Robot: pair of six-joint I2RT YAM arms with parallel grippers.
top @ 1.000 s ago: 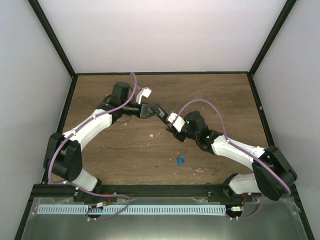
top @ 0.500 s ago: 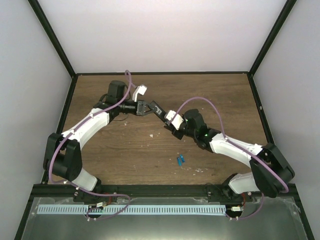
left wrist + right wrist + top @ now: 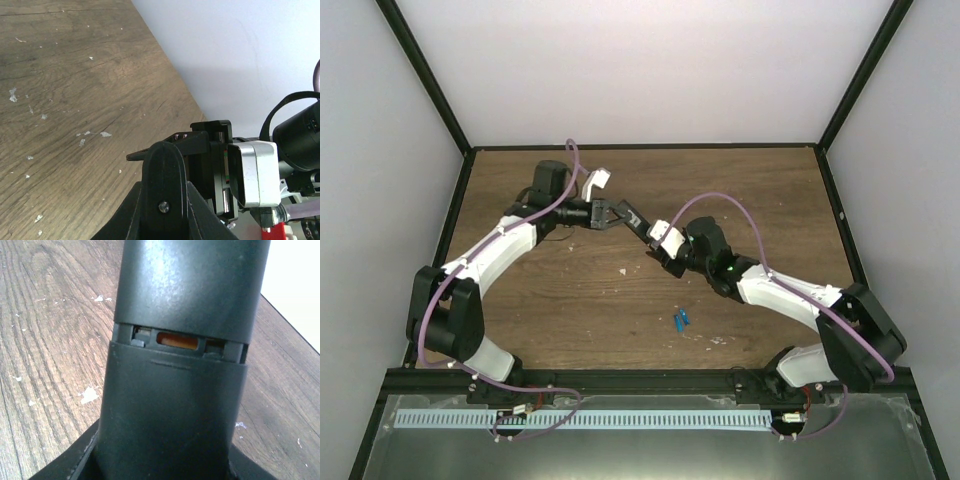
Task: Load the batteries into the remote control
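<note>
The black remote control (image 3: 180,365) fills the right wrist view, standing up out of my right gripper (image 3: 167,465), which is shut on its lower part. A narrow gap across its body shows something orange inside. From above, the remote control (image 3: 642,226) spans between my right gripper (image 3: 654,244) and my left gripper (image 3: 623,215), above the back middle of the table. My left gripper (image 3: 165,172) is shut, its fingers seen edge-on beside the right gripper's end; whether they pinch anything is hidden. The blue batteries (image 3: 680,320) lie together on the table, nearer the front.
The wooden table (image 3: 550,290) carries small white flecks. White walls (image 3: 650,70) close in the back and both sides, with black frame posts at the corners. The right wrist's silver camera housing (image 3: 252,172) sits close to the left fingers.
Both grippers and the remote between them have shifted slightly toward the back left of the table. The batteries have not moved.
</note>
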